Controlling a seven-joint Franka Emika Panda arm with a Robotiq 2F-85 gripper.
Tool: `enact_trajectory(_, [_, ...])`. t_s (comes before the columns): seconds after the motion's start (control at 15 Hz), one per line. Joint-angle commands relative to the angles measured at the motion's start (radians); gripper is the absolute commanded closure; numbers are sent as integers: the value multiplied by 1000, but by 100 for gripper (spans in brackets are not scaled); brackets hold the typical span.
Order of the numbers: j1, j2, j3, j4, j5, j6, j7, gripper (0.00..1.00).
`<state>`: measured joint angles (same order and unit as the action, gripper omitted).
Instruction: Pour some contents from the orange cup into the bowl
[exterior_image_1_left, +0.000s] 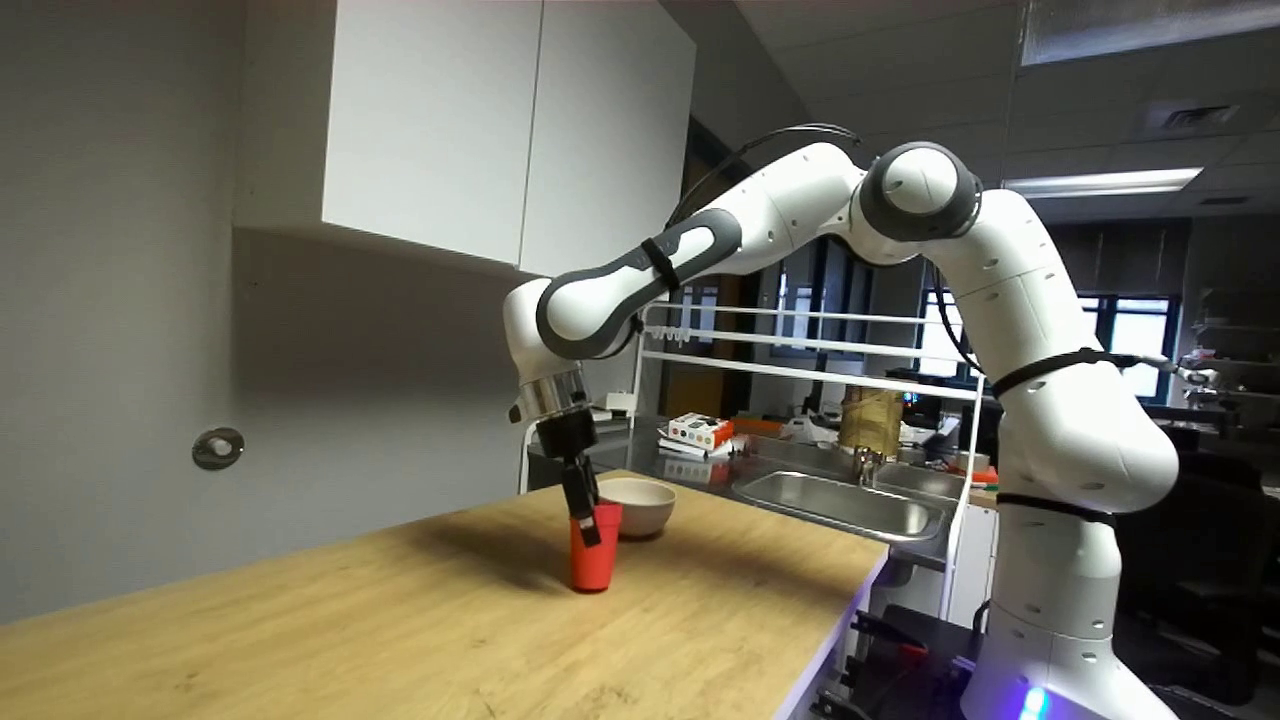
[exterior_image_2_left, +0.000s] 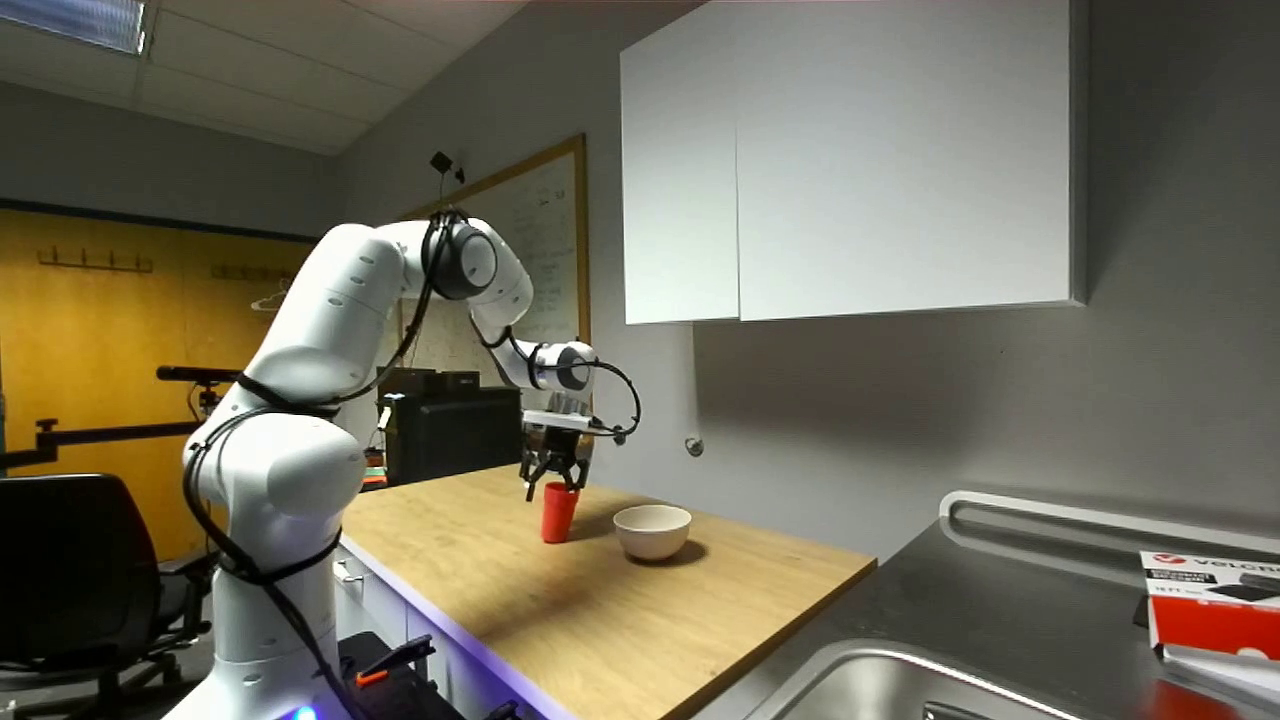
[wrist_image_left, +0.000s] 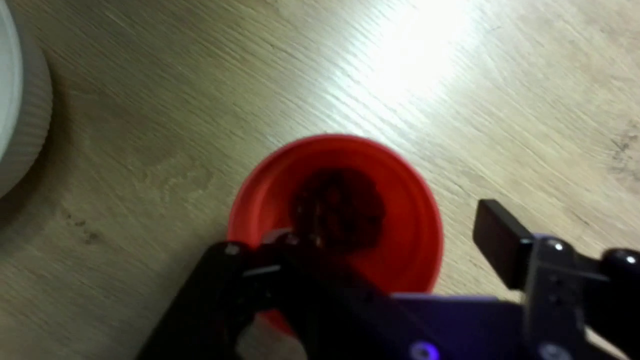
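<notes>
Orange cup (exterior_image_2_left: 559, 518) stands upright on the table (exterior_image_2_left: 480, 570), dark stuff (wrist_image_left: 345, 200) at its bottom. Bowl (exterior_image_2_left: 652, 540) sits right of it in both exterior views, near but apart. Gripper (exterior_image_2_left: 552, 490) is spread wide at the cup's top; in the wrist view one finger overlaps the cup's mouth, the other sits off to the right, clear of the rim. Can't tell if the first touches.

Pincer (exterior_image_2_left: 552, 491), one, with two fingers (wrist_image_left: 500, 242); orange cup (exterior_image_2_left: 559, 522), one, at its fingertips; bowl (exterior_image_2_left: 653, 542), one, near it; cabinet doors (exterior_image_2_left: 900, 150), two, higher than it; tabletop (exterior_image_2_left: 660, 620), one, beneath it.
</notes>
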<state>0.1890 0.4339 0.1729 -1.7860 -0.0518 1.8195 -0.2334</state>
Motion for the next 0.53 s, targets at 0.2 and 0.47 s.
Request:
enact_trajectory(0.2, [-12,22,1,51,-4,-29,-8,73])
enact_trajectory(0.47, [-16,1,-4,45,-10,-19,-8,96])
